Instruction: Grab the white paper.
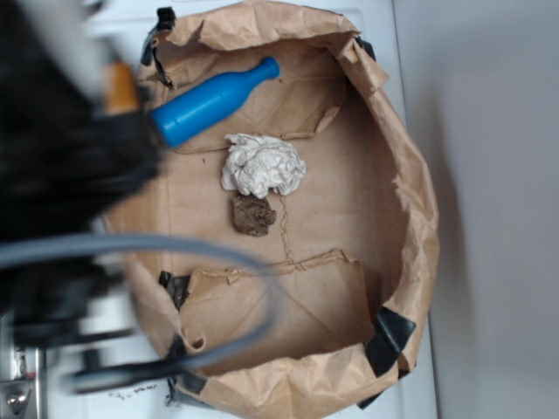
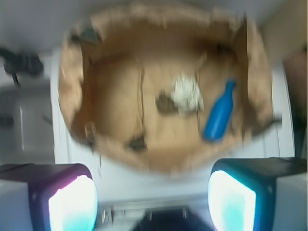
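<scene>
The white paper (image 1: 262, 165) is a crumpled off-white ball lying in the middle of the opened tan paper bag (image 1: 410, 209). The blurred wrist view shows the white paper (image 2: 186, 94) far ahead, inside the bag (image 2: 72, 101). My gripper (image 2: 151, 202) hangs high above the near side of the bag, outside its rim, well short of the paper. Its two glowing fingertips (image 2: 72, 204) stand wide apart with nothing between them. In the exterior view the arm (image 1: 61, 166) is a dark blur at the left and its jaws are hidden.
A blue bottle (image 1: 212, 102) lies on its side just beside the paper, seen again in the wrist view (image 2: 219, 111). A small brown lump (image 1: 252, 215) touches the paper's left side. The bag's raised crumpled walls ring all three. A grey cable (image 1: 175, 249) loops over the bag's left edge.
</scene>
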You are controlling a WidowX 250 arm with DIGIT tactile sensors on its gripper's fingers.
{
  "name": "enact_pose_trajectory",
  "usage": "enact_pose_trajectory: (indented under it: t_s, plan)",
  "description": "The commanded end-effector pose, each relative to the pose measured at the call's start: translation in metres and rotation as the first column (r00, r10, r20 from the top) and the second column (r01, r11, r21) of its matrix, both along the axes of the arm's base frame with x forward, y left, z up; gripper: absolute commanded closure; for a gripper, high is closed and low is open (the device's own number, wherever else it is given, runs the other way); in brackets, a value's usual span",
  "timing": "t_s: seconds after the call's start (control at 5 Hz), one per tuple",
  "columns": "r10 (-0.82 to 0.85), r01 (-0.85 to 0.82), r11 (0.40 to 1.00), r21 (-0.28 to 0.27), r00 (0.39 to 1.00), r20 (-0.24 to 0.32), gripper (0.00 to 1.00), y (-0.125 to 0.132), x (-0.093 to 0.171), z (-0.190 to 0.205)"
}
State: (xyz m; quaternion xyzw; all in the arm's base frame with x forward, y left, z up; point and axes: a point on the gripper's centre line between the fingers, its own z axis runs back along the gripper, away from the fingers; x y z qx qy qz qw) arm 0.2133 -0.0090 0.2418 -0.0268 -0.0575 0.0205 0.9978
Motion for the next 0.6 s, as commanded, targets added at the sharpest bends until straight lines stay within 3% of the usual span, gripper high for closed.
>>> enact_pose_trajectory:
  t_s: [0.0,0.2,0.4]
  plan:
    - [-0.298,0.297,0.954,0.03,0.947,0.123,0.0,0.012,0.074,-0.034]
    - [-0.5,0.494,0.866,0.08,0.857,0.126,0.0,0.006,0.071,-0.074]
    - [-0.637,0.638,0.77,-0.002,0.769,0.05,0.0,0.008,0.06,-0.095]
